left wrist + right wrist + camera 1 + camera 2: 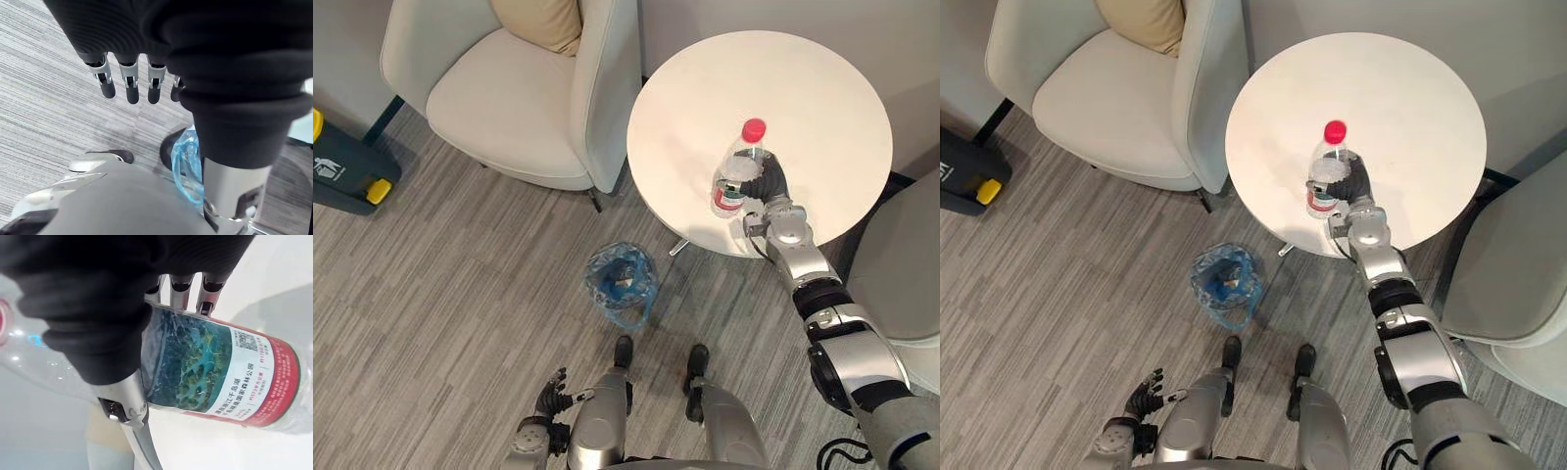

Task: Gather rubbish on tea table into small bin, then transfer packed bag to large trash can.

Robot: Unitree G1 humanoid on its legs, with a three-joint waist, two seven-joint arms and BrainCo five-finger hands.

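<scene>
A clear plastic bottle with a red cap and a red-and-green label stands upright near the front of the round white tea table. My right hand is curled round the bottle, fingers over the label and thumb on the other side. The small bin, lined with a blue bag and holding some rubbish, stands on the floor just in front of the table. My left hand hangs low by my side, fingers straight over the floor.
A cream armchair with a tan cushion stands left of the table. Another pale seat sits at the right edge. A dark large trash can with yellow parts lies at the far left on the grey wood floor.
</scene>
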